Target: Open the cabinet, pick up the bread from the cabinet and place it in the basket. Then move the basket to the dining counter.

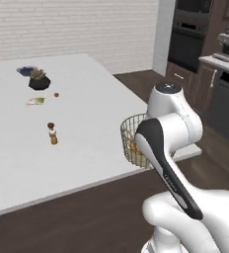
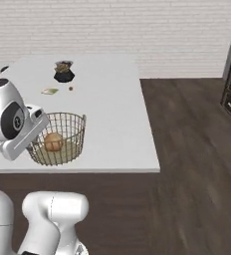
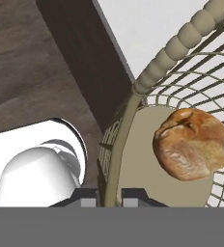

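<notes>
Basket with bread inside, at the table's near edge.
We keep our hand clamped on its rim wire; light, stiff, open-weave, it looks likely to tilt, so we hold level.

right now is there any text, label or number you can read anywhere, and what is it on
Robot arm: a faint line of lettering on the dark panel, too blurred to read.
Flat packet on the dining counter: any print is too small to read.
Basket, bread: no text.
</notes>
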